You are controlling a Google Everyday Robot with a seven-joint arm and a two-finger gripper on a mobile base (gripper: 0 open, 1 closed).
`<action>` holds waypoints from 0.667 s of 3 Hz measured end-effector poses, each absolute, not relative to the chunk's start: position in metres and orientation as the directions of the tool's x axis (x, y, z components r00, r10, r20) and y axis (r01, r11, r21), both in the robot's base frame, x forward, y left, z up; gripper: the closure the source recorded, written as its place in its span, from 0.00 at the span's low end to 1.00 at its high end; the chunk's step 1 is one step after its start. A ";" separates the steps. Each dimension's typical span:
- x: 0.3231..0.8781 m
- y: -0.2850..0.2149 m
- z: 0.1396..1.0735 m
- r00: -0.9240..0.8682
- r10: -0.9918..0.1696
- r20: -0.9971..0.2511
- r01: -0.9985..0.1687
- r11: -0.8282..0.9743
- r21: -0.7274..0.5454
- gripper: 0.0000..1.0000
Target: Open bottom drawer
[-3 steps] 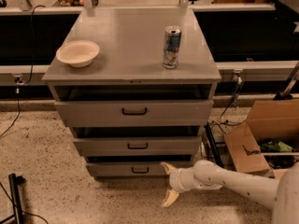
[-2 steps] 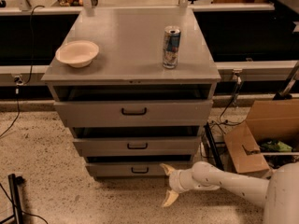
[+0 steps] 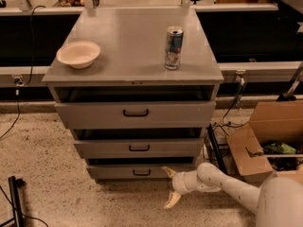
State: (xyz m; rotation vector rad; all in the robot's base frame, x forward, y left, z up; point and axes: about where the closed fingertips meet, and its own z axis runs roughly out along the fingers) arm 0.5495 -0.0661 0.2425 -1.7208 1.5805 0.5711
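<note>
The bottom drawer [image 3: 142, 172] is the lowest of three grey drawers in the cabinet, with a small black bar handle [image 3: 141, 173]. It is pulled out a little, with a dark gap above its front. My gripper [image 3: 169, 187] is low to the floor, just right of and in front of the drawer's handle. Its two cream fingers [image 3: 168, 172] are spread wide open and hold nothing. The white arm [image 3: 227, 183] reaches in from the lower right.
The cabinet top [image 3: 132, 46] carries a cream bowl [image 3: 78, 54] and a drink can [image 3: 173, 48]. The middle drawer [image 3: 138, 147] and top drawer [image 3: 136, 112] are above. An open cardboard box [image 3: 267, 141] and cables stand on the floor at the right. A black stand [image 3: 16, 202] is at the lower left.
</note>
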 end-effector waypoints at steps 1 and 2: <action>0.559 -0.065 0.225 0.161 -0.592 -0.790 -0.984 -0.032 -0.176 0.00; 0.586 -0.078 0.216 0.154 -0.571 -0.806 -0.985 -0.028 -0.168 0.00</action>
